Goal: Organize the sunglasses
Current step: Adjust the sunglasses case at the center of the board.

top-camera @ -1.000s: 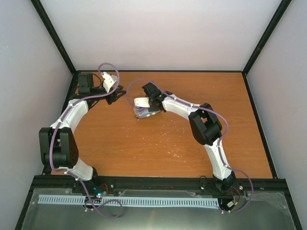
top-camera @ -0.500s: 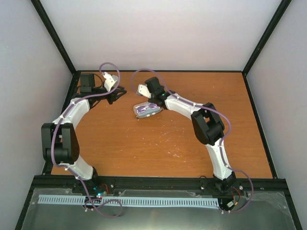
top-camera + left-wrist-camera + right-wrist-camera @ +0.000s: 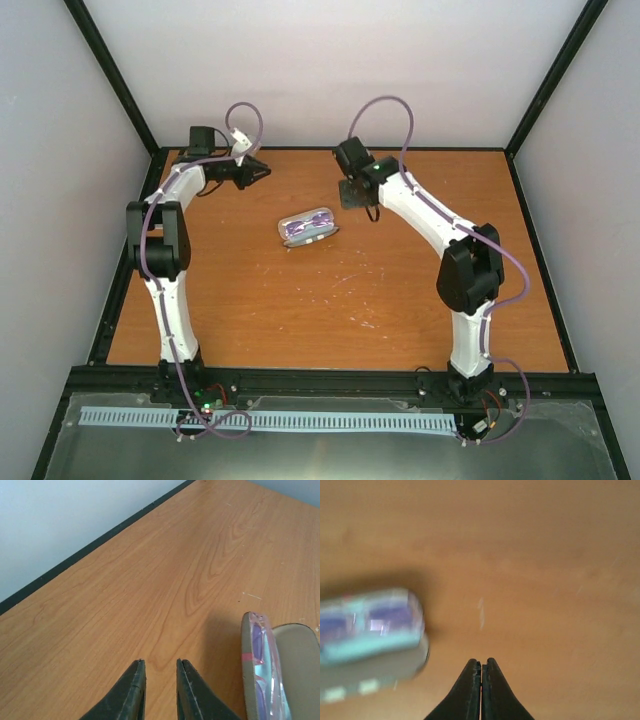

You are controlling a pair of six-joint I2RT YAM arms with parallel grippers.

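Even soft light, faint shadows — right wrist view motion-blurred

An open oblong case (image 3: pixel 299 670) lies on the wooden table (image 3: pixel 400 300).

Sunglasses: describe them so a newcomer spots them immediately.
On the wooden table, look near the middle of its far half. An open oblong case lies there alone; the sunglasses are the pink-framed, purple-lensed pair inside it.
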